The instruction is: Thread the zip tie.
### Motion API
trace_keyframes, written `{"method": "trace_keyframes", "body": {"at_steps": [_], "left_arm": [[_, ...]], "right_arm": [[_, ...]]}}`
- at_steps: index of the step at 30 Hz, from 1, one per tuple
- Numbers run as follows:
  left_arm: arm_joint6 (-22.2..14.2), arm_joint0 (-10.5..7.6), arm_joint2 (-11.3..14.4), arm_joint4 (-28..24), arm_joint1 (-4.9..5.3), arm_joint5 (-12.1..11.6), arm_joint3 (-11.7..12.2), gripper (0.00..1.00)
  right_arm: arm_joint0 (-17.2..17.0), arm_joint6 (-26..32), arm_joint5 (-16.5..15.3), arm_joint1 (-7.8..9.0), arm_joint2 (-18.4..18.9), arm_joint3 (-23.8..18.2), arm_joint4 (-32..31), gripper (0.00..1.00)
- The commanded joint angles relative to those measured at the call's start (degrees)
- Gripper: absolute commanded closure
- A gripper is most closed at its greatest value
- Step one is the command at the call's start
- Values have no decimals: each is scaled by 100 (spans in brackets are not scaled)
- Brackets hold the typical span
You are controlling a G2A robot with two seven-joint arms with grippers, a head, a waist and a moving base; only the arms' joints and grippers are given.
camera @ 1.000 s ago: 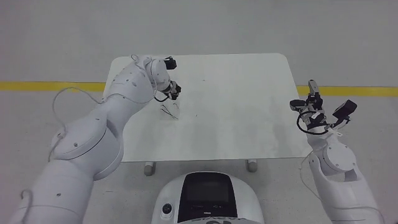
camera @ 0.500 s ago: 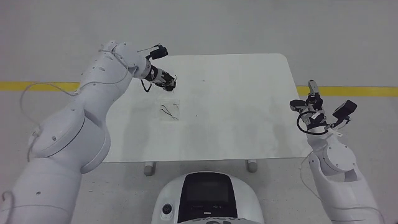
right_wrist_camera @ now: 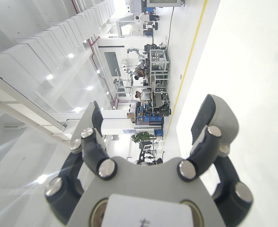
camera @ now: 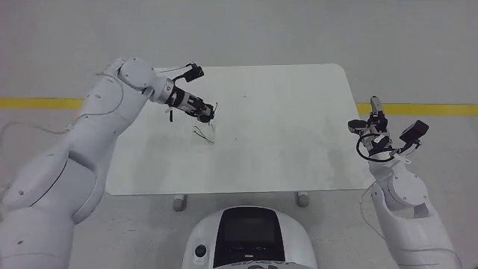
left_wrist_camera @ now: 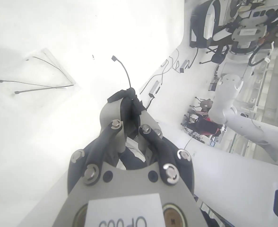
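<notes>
Zip tie (left_wrist_camera: pixel 125 70): thin black strand, gently curved, with a small square head at its free end (the other end is pinched); it is held in the air above the table.
Left gripper (left_wrist_camera: pixel 129 94): jaws clenched on the zip tie's tail, over the table's left half.
Spare ties (left_wrist_camera: pixel 38 87): more black strands lying flat on the table nearby.
Table (camera: pixel 299 119): white, rounded corners.
Right gripper (right_wrist_camera: pixel 153 112): jaws spread wide with nothing between them, just off the table's right edge and well apart from the zip tie.
</notes>
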Motion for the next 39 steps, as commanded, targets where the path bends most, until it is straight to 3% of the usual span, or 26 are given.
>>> {"method": "trace_keyframes", "body": {"at_steps": [1, 6, 8, 9, 11, 15, 16, 20, 23, 26, 30, 33, 39], "left_arm": [[-1, -3, 3, -1, 3, 0, -2, 100], [-1, -3, 3, -1, 3, 0, -2, 100], [65, 79, -58, -110, 30, 0, 15, 100], [-1, 106, -134, -286, 57, 0, 93, 100], [-1, 196, -211, -670, 118, 0, 11, 100], [-1, 383, -203, -1431, 409, 0, -405, 100], [-1, 433, -164, -1618, 530, 0, -627, 100], [-1, 625, -118, -2300, 953, 0, -1135, 100], [-1, 732, -73, -2569, 1249, 0, -1444, 100], [-1, 807, -43, -2707, 1477, 0, -1735, 100], [-1, 931, -77, -2962, 1718, 0, -2093, 100], [-1, 985, -104, -3119, 1835, 0, -2318, 100], [-1, 985, -104, -3119, 1835, 0, -2318, 100]], "right_arm": [[0, 0, 0, 0, 0, 0, 0, 0], [0, 0, 0, 0, 0, 0, 0, 0], [0, 0, 0, 0, 0, 0, 0, 0], [0, 0, 0, 0, 0, 0, 0, 0], [0, 0, 0, 0, 0, 0, 0, 0], [0, 0, 0, 0, 0, 0, 0, 0], [0, 0, 0, 0, 0, 0, 0, 0], [0, 0, 0, 0, 0, 0, 0, 0], [0, 0, 0, 0, 0, 0, 0, 0], [0, 0, 0, 0, 0, 0, 0, 0], [0, 0, 0, 0, 0, 0, 0, 0], [0, 0, 0, 0, 0, 0, 0, 0], [0, 0, 0, 0, 0, 0, 0, 0]]}}
